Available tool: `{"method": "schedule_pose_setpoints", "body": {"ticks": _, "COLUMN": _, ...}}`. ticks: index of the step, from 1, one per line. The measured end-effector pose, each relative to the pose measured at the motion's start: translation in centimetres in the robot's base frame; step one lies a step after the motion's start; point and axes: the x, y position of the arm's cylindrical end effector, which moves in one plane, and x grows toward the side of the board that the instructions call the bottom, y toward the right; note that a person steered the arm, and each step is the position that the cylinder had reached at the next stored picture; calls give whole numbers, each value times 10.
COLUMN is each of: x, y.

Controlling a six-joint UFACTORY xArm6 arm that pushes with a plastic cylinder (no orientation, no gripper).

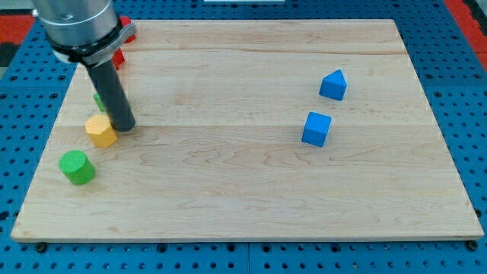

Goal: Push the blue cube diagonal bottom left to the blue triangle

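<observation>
The light wooden bench (251,190) sits on a blue board full of little holes (472,114). My tip (124,126), the bottom end of the dark straight rod, is down on the bench near the view's left side. There are no fingers on this arm, just the rod, so nothing is being held.

The small blue cube block (316,129) sits on the view's right half of the bench. The small blue triangle-shaped block (333,84) is just above it and a bit to the view's right. The two are near each other but not touching. Both are well apart from my tip.

A yellow six-sided block (100,131) is right beside my tip, on its left. A green round block (77,167) lies below that one. A bit of another green block (99,100) peeks out behind the rod. A red block (119,56) is near the view's top left corner, partly hidden by the arm.
</observation>
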Motion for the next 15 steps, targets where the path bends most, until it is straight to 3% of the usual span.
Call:
{"method": "schedule_pose_setpoints", "body": {"ticks": 1, "x": 14, "y": 44}}
{"method": "schedule_pose_setpoints", "body": {"ticks": 2, "x": 6, "y": 143}}
{"method": "schedule_pose_setpoints", "body": {"ticks": 4, "x": -55, "y": 274}}
{"method": "schedule_pose_setpoints", "body": {"ticks": 5, "x": -11, "y": 350}}
{"method": "schedule_pose_setpoints", "body": {"ticks": 6, "x": 26, "y": 309}}
{"method": "schedule_pose_setpoints", "body": {"ticks": 8, "x": 15, "y": 305}}
{"method": "schedule_pose_setpoints", "body": {"ticks": 9, "x": -15, "y": 342}}
{"method": "schedule_pose_setpoints", "body": {"ticks": 12, "x": 40, "y": 227}}
{"method": "schedule_pose_setpoints", "body": {"ticks": 14, "x": -41, "y": 297}}
{"method": "schedule_pose_setpoints", "body": {"ticks": 15, "x": -41, "y": 281}}
